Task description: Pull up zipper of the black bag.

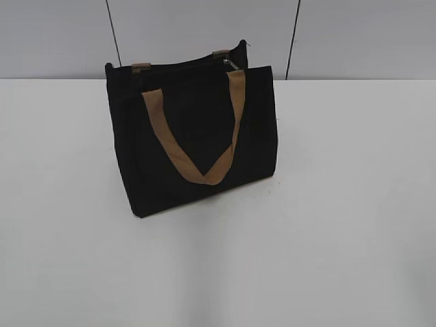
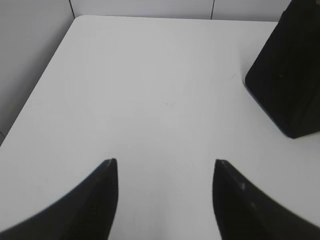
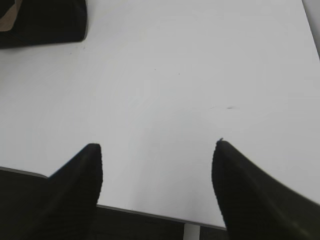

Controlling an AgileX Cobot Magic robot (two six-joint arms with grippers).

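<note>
The black bag (image 1: 197, 146) stands upright on the white table (image 1: 340, 204), with a tan handle (image 1: 197, 143) hanging down its front. A small metal zipper pull (image 1: 231, 64) shows at the top right of its opening. A corner of the bag shows at the right of the left wrist view (image 2: 290, 75) and at the top left of the right wrist view (image 3: 45, 22). My left gripper (image 2: 165, 162) is open and empty over bare table, well short of the bag. My right gripper (image 3: 157, 145) is open and empty above the table's front edge. Neither gripper shows in the exterior view.
A grey panelled wall (image 1: 204, 34) runs behind the table. The table's left edge (image 2: 35, 95) shows in the left wrist view and its front edge (image 3: 150, 212) in the right wrist view.
</note>
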